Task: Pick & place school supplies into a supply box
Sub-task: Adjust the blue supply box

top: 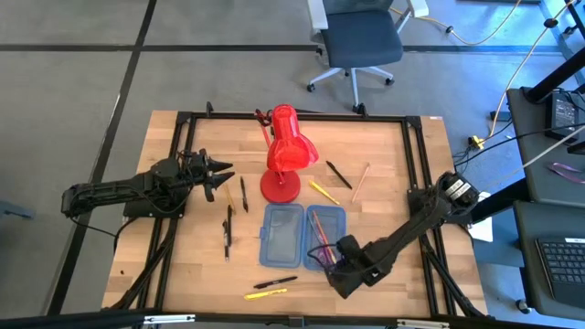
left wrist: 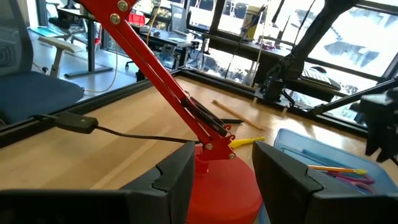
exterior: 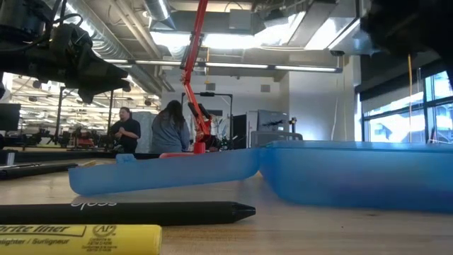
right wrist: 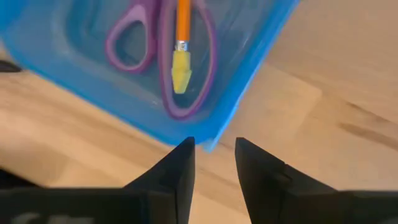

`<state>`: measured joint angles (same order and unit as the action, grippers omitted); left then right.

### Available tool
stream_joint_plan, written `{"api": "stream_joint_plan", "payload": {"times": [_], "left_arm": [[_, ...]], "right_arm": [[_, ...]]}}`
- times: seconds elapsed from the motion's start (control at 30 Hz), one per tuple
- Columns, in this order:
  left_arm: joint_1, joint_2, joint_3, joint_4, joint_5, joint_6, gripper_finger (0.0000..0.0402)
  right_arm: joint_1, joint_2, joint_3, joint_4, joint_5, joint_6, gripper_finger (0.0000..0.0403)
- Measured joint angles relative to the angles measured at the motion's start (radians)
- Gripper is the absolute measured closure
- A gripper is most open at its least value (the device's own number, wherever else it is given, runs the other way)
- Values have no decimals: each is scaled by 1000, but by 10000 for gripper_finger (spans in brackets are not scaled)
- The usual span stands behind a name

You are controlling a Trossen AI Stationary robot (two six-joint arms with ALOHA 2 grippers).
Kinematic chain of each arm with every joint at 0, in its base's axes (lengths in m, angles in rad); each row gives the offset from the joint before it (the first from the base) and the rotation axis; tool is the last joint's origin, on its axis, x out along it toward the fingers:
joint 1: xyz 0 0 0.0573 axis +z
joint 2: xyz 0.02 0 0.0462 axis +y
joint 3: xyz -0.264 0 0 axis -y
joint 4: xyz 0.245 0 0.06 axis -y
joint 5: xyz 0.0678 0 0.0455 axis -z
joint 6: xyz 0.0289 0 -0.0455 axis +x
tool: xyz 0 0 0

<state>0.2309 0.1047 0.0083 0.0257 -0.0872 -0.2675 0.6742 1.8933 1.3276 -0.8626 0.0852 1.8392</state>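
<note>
Hovering with its jaws parted and empty, the right gripper (right wrist: pixel 211 163) is just above a corner of the supply box (right wrist: pixel 205 74). Inside the box lie purple scissors (right wrist: pixel 186 87) and an orange pencil (right wrist: pixel 182 25). The left gripper (top: pixel 218 175), jaws released, waits beside the red lamp (top: pixel 287 151) on the surface (top: pixel 384 174).

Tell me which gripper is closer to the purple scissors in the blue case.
Right. The right gripper hovers at the case corner beside the purple scissors; the left gripper waits across the table, beyond the red lamp.

Translucent blue plastic supply box (top: pixel 281 233); wood-grain table (top: pixel 384 174).
</note>
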Motion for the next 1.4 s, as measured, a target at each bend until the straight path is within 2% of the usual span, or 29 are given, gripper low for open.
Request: {"api": "stream_joint_plan", "payload": {"times": [0.2,0.53,1.07,1.17,1.3,1.4], "left_arm": [[0,0,0,0,-1,0,247],[0,0,0,8,-60,1,247],[0,0,0,9,-60,-25,247],[0,0,0,49,17,-123,247],[-1,0,0,234,287,-137,251],[-1,0,7,293,379,-99,260]], "right_arm": [[1,28,-31,70,-63,7,284],[1,31,-37,25,-53,-12,284],[-1,26,-36,0,-60,-14,284],[-7,26,-36,2,-62,-14,284],[-24,26,-35,7,-106,-15,284],[-36,25,-35,7,-139,-19,284]]}}
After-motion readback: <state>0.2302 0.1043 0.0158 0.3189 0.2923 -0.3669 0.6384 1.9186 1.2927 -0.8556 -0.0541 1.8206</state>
